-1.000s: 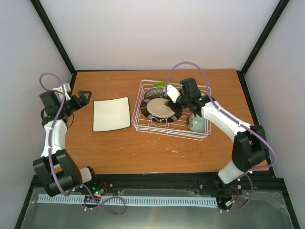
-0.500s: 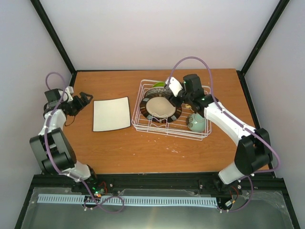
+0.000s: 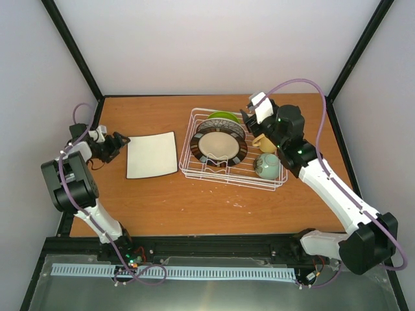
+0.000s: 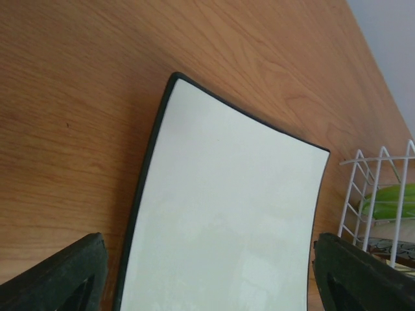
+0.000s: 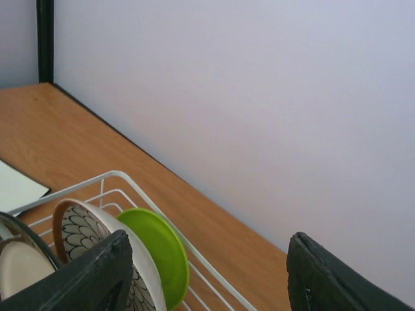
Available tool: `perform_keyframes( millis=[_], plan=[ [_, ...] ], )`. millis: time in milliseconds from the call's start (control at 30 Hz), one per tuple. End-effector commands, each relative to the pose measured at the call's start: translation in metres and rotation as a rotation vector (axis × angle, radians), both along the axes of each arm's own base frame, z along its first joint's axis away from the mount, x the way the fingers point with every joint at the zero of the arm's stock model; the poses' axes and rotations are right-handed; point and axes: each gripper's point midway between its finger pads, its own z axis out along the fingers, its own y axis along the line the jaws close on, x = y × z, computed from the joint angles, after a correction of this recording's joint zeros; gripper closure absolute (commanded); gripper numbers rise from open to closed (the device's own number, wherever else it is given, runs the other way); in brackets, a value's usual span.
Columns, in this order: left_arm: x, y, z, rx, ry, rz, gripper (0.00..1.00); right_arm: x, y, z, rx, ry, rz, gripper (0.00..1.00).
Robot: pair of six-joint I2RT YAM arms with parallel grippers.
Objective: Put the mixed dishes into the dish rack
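The white square plate (image 3: 152, 155) lies flat on the table left of the white wire dish rack (image 3: 230, 179). In the rack stand the dark-rimmed cream plate (image 3: 222, 146), the petal-patterned plate (image 3: 216, 124) and the lime-green plate (image 3: 224, 116). The pale yellow mug (image 3: 262, 142) and the pale mint bowl (image 3: 268, 166) sit at its right end. My left gripper (image 3: 120, 144) is open, low at the square plate's left edge; in the left wrist view the plate (image 4: 220, 214) lies between the open jaws (image 4: 207, 288). My right gripper (image 3: 250, 117) is open and empty above the rack's back right part.
The right wrist view shows the lime-green plate (image 5: 159, 249), the petal-patterned plate (image 5: 84, 233) and the rack's rim wire (image 5: 117, 173) below my open gripper (image 5: 204, 278). Walls and black frame posts close in the table on three sides.
My right gripper has let go of the dark-rimmed cream plate, left standing in the rack, and has risen back to the right. My left gripper has dropped lower toward the square plate's left edge.
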Motion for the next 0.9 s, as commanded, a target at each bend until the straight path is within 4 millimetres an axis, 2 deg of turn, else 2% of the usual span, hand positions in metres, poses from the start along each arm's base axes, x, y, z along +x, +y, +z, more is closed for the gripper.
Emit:
perform_keyframes(
  millis=[0,433,700,867],
  plan=[
    [0.016,0.006,-0.001,0.006,-0.029,-0.032,0.14,-0.003,-0.008,0.008,0.051,-0.020,-0.022,0.35],
    [0.044,0.003,-0.025,-0.075,-0.097,-0.099,0.19,-0.007,0.002,-0.001,0.072,0.015,0.041,0.35],
    [0.053,-0.007,-0.040,-0.180,-0.128,-0.157,0.33,-0.003,0.004,-0.003,0.059,0.018,0.046,0.35],
    [0.053,-0.013,-0.054,-0.244,-0.119,-0.181,0.53,0.000,0.006,-0.006,0.051,0.025,0.048,0.35]
  ],
)
